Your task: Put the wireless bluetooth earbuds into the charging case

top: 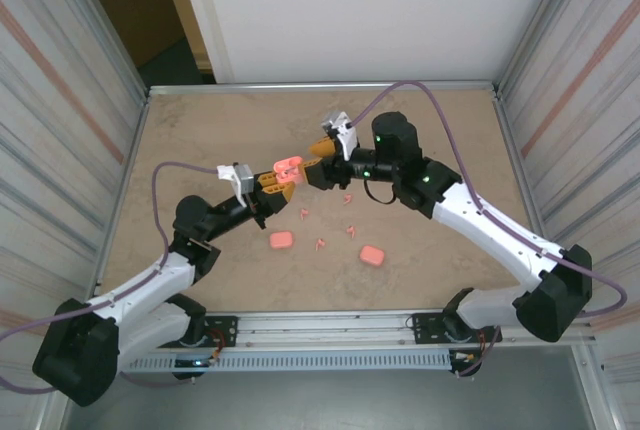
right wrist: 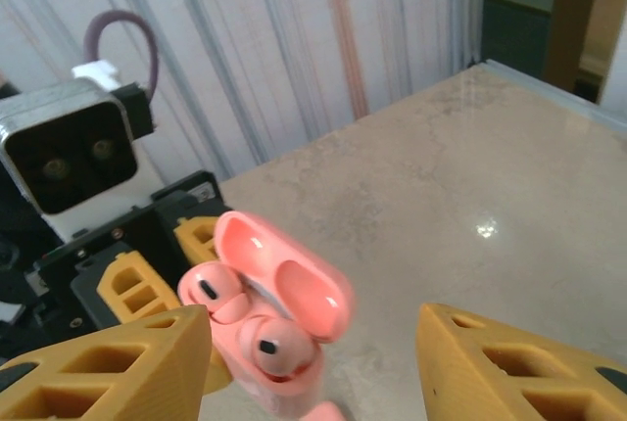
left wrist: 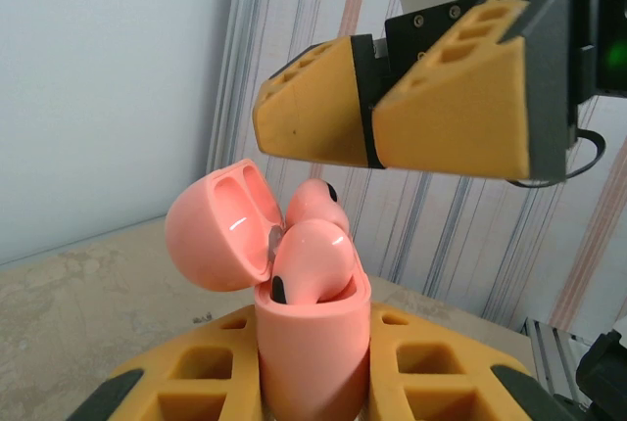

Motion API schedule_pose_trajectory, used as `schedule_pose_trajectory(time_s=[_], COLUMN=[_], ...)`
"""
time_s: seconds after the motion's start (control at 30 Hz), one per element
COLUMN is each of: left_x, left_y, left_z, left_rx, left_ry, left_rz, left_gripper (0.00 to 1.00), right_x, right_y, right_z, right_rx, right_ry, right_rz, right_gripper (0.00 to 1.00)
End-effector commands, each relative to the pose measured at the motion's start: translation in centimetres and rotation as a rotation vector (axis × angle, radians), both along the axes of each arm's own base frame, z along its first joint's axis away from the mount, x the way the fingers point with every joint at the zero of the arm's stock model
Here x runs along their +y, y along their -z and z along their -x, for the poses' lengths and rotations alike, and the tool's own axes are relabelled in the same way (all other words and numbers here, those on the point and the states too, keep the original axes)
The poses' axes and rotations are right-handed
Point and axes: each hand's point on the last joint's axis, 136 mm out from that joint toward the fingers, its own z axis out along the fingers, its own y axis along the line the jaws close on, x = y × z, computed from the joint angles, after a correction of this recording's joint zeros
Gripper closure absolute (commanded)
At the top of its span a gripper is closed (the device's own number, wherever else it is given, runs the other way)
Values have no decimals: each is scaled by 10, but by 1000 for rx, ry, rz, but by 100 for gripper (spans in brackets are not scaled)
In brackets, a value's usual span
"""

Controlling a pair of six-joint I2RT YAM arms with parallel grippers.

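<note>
My left gripper (top: 275, 182) is shut on the base of a pink charging case (left wrist: 313, 343) and holds it upright above the table. The lid (left wrist: 211, 235) is flipped open. Two salmon-pink earbuds (left wrist: 313, 259) (left wrist: 315, 204) sit in its wells, heads sticking up; they appear again in the right wrist view (right wrist: 211, 294) (right wrist: 269, 348). My right gripper (right wrist: 313, 372) hovers open just above the case, its yellow fingers (right wrist: 108, 372) wide apart with nothing between them. Several loose earbuds (top: 304, 213) (top: 350, 229) (top: 320, 243) lie on the table below.
Two closed pink cases (top: 281, 240) (top: 372, 253) rest on the beige table (top: 200, 140) near the loose earbuds. Striped walls (top: 60, 100) enclose the left and right sides. The two grippers almost touch over the table's middle.
</note>
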Motion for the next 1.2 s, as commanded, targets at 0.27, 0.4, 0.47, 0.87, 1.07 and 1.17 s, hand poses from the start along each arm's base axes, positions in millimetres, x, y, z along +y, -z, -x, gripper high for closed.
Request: schedule_pose_trajectory(time_s=[0.27,0.4,0.47,0.87,1.07,1.17], left_x=[-4,-4,-4,-4,-3,-3], left_y=[-30,-30,-30,-29,-28,-27], left_z=[6,6,6,6,6,5], left_rx=[-90,-89,-88,-86,-84,-83], left_ry=[34,34,34,33,29,25], left_rz=[47,47,46,45,45,46], left_gripper=[100,100,100,100,100,100], right_x=[-16,-12,-10,-2,1,1], right_y=[-1,6,8,13,14,14], right_z=[-8,-10,-11,-12,-8,-7], right_rx=[110,132,138,150,153,152], right_ry=[26,20,19,1,-21,-23], right_rz=[-29,-19,-15,-6,-7,-7], right_gripper=[41,41,41,40,40,40])
